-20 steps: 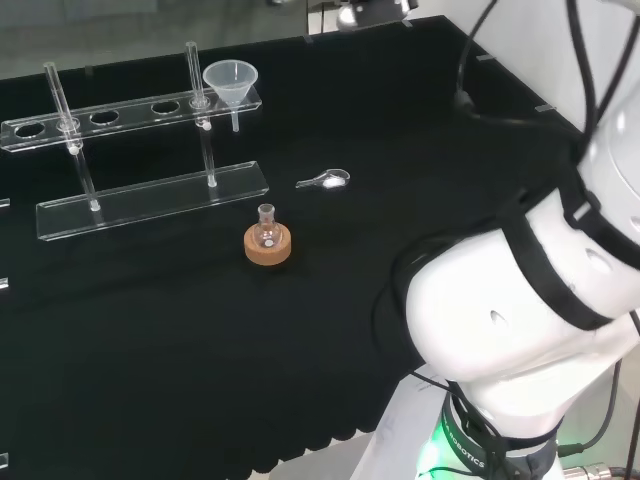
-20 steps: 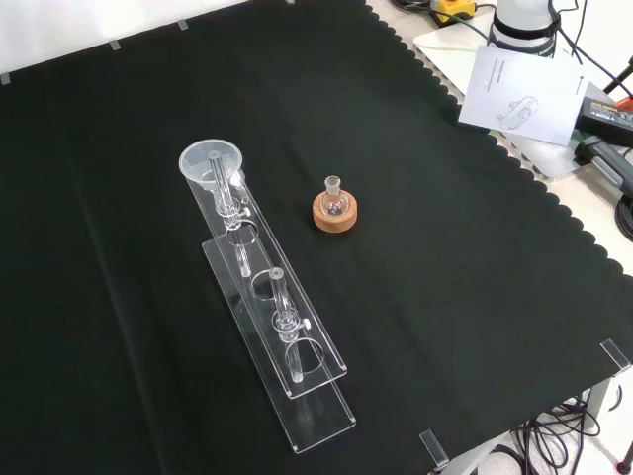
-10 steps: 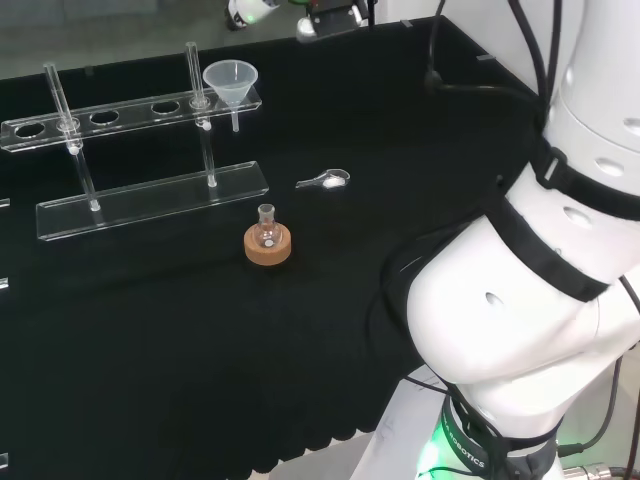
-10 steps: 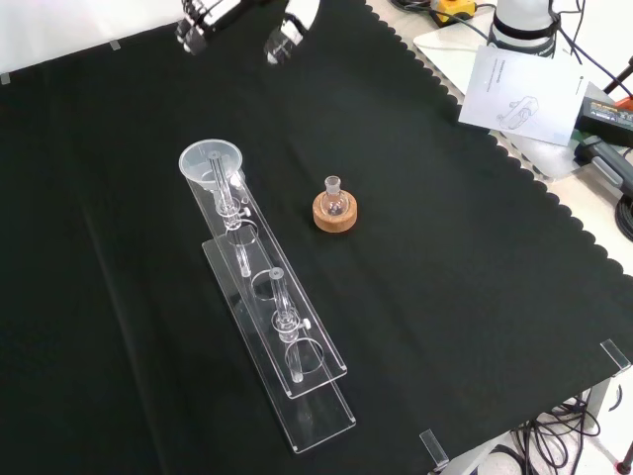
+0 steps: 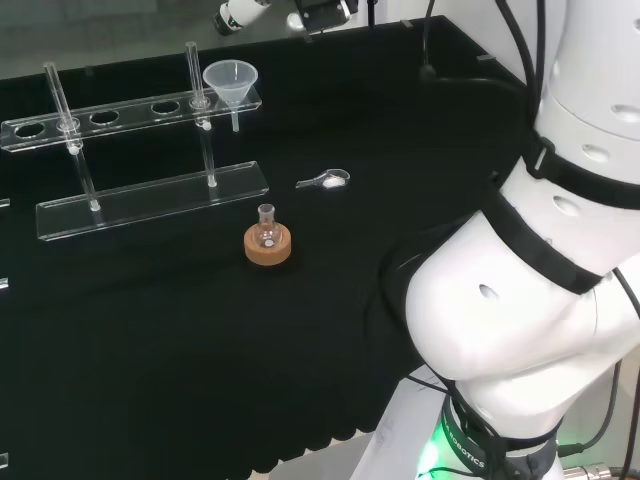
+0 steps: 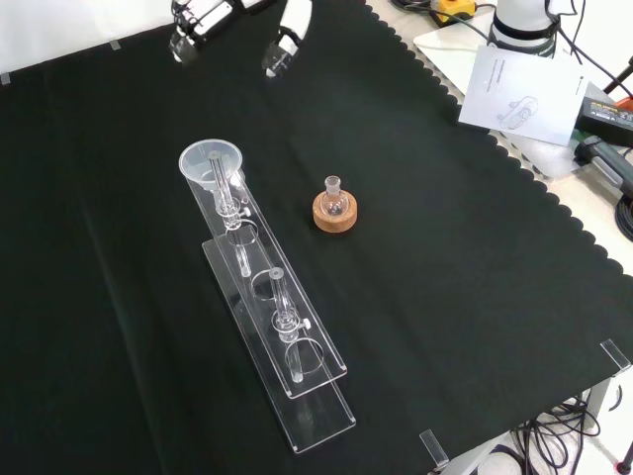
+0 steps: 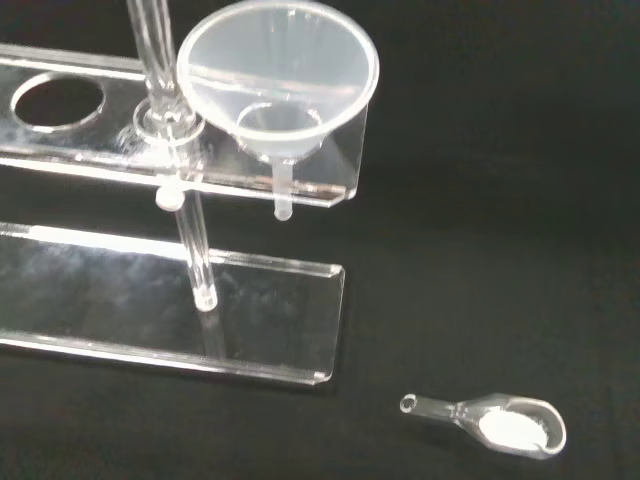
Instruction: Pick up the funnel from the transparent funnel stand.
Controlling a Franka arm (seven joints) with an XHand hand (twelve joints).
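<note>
The hand (image 6: 282, 40) hung empty, fingers apparently spread, beyond the funnel (image 7: 277, 84) seated in the stand's (image 7: 90, 290) end hole; a careless approach risked toppling both.

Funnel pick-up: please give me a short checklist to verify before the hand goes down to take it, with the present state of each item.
1. Funnel sits in the end hole of the funnel stand, spout through the shelf: ok.
2. Hand has straight, spread fingers and holds nothing: ok.
3. Hand is at the funnel: not ok; in the front view it hovers beyond the stand.
4. Glass rod stands close beside the funnel; room for fingers on that side: cannot tell.
5. Scoop with white powder lies on the cloth apart from the stand: ok.
6. Small flask on the cork ring stands apart from the stand: ok.
</note>
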